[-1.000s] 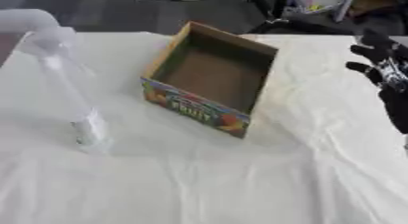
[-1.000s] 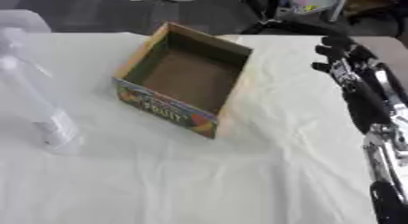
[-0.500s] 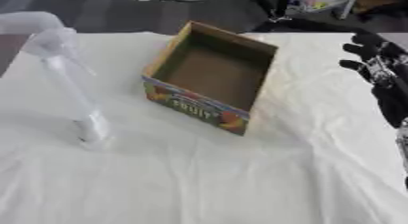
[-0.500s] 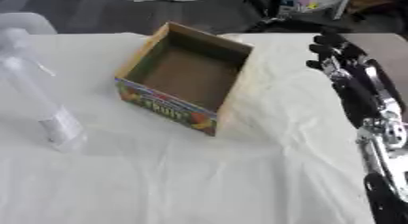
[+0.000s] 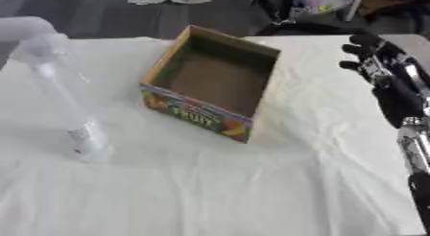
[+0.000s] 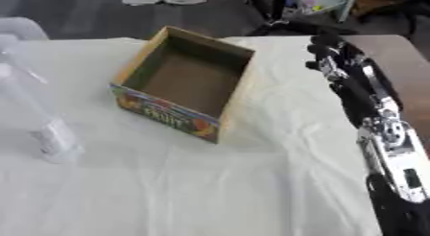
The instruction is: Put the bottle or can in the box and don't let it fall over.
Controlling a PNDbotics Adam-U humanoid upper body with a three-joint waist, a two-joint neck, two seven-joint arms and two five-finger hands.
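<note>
The fingers (image 5: 363, 44) of the right hand (image 5: 376, 62) are seen slightly bent and apart from one another, closed round nothing; the hand is held above the far right part of the table, well to the right of the box and apart from it. Its black forearm with silver joints (image 6: 391, 134) is seen running back along the right edge toward the near corner.

The left hand is not seen in either view.

A clear plastic bottle (image 5: 65, 100) is seen at the left of the table, standing on the white cloth (image 5: 252, 182), its body very pale and blurred against the cloth. A small label with dark marks is visible low on it. Whether it stands fully upright or leans cannot be told, since the outline is smeared. It is untouched by any hand and lies outside the box, well to the left of it.

The cardboard box (image 5: 211, 81) is set at the middle of the table, turned at an angle, open at the top, with a brown inside. Its near wall is printed with coloured fruit and lettering. Nothing is seen inside it.
</note>
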